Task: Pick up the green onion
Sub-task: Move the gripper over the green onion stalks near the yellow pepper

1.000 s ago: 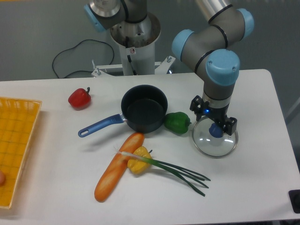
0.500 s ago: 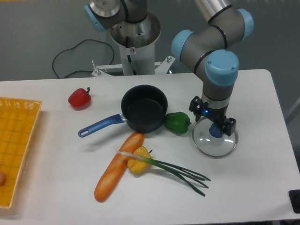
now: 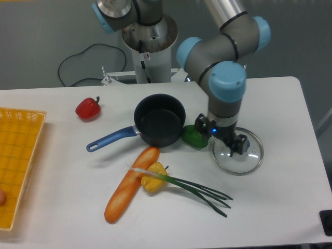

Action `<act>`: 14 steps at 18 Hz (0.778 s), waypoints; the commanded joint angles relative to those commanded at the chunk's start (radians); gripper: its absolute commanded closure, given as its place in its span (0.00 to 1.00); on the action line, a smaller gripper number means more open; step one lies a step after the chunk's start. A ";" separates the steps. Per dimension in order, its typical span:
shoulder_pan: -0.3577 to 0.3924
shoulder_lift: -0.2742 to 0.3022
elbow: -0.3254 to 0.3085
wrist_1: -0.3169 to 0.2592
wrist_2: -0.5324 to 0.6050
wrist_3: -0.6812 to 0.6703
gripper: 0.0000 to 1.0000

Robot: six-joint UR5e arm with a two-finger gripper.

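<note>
the green onion [image 3: 179,182] lies well down-left of the gripper [image 3: 224,144], its long axis running from white root at left to leaves at right. the gripper hangs over a glass lid [image 3: 244,158], holding nothing; i can't tell how wide its jaws are.

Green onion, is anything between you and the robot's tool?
Nothing visible blocks it. The tool hangs over the left edge of the glass lid, beside the green pepper. The green onion lies lower left, with bare table between.
</note>
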 joint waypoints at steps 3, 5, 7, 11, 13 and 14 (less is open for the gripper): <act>-0.028 -0.015 0.002 0.003 0.000 -0.077 0.00; -0.045 -0.028 0.002 0.005 0.002 -0.101 0.00; -0.063 -0.041 0.002 0.012 0.003 -0.103 0.00; -0.075 -0.072 0.011 0.067 0.005 -0.094 0.00; -0.091 -0.100 0.041 0.075 0.011 -0.091 0.00; -0.098 -0.104 0.044 0.077 0.012 -0.091 0.00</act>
